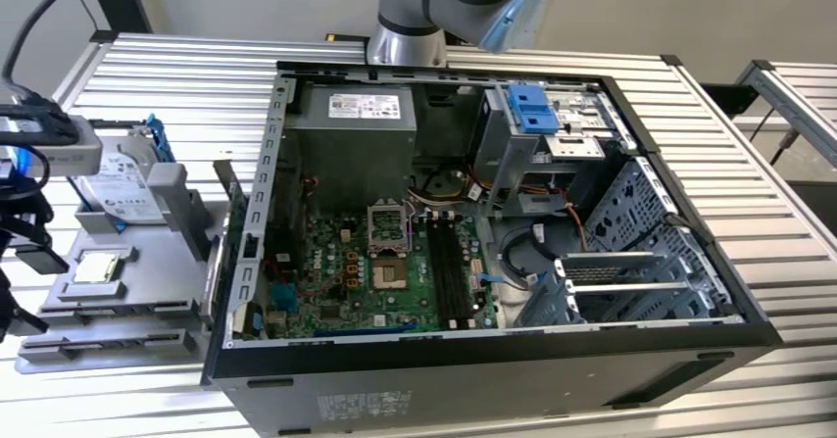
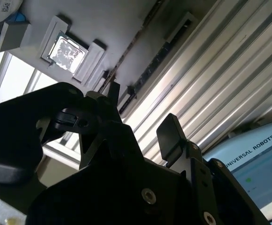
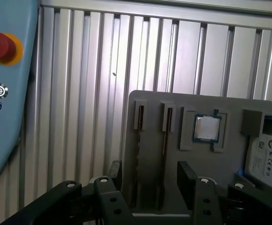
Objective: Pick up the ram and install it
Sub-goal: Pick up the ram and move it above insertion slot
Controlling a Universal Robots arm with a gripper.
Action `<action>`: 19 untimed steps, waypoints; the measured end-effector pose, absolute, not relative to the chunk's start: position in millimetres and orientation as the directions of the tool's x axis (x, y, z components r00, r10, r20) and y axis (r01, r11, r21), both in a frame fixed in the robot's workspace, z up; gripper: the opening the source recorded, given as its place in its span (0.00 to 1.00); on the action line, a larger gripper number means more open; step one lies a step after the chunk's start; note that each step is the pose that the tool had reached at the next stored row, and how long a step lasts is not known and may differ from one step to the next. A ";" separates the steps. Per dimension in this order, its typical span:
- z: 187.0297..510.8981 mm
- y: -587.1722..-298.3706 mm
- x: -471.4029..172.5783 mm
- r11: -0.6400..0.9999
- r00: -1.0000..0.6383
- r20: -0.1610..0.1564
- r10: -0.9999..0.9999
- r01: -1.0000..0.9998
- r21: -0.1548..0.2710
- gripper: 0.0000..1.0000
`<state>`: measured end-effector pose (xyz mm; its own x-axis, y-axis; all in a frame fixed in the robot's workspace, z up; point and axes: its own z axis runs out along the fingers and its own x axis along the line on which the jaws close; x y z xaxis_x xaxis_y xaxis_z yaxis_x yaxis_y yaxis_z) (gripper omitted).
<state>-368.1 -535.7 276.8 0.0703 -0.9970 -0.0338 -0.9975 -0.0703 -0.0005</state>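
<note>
The pincer (image 3: pixel 150 168) hangs spread wide over the grey tray (image 3: pixel 229 105) on the bench (image 3: pixel 79 70); the ram (image 3: pixel 165 150) stands on edge in a tray slot, under the gap between its fingers, near the processor (image 3: pixel 206 127)

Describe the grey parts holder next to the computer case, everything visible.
The grey holder is a flat, matte, plastic-looking block lying on the ribbed metal table, at the exterior view's left of the open computer case. A square recess holds the silver processor chip. A raised pocket at one end carries the hard drive. Two long narrow slots run side by side near the other end.
</note>
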 end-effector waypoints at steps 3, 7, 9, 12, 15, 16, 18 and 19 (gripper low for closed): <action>274.5 -536.0 -368.1 -0.070 0.070 -0.032 -0.997 -0.998 0.000 1.00; 269.3 -536.2 -368.0 -0.070 0.070 -0.027 -0.997 -0.998 0.000 1.00; 266.4 -536.2 -368.0 -0.070 0.070 -0.024 -0.997 -0.998 0.000 1.00; 264.2 -536.4 -368.1 -0.070 0.070 -0.022 -0.997 -0.998 0.000 1.00; 262.7 -536.4 -368.1 -0.070 0.070 -0.022 -0.997 -0.998 0.000 1.00; 261.9 -536.5 -368.1 -0.070 0.070 -0.022 -0.997 -0.998 0.000 1.00; 258.9 -536.6 -368.1 -0.070 0.070 -0.020 -0.997 -0.998 0.000 1.00; 257.7 -536.8 -368.1 -0.070 0.070 -0.020 -0.997 -0.998 0.000 1.00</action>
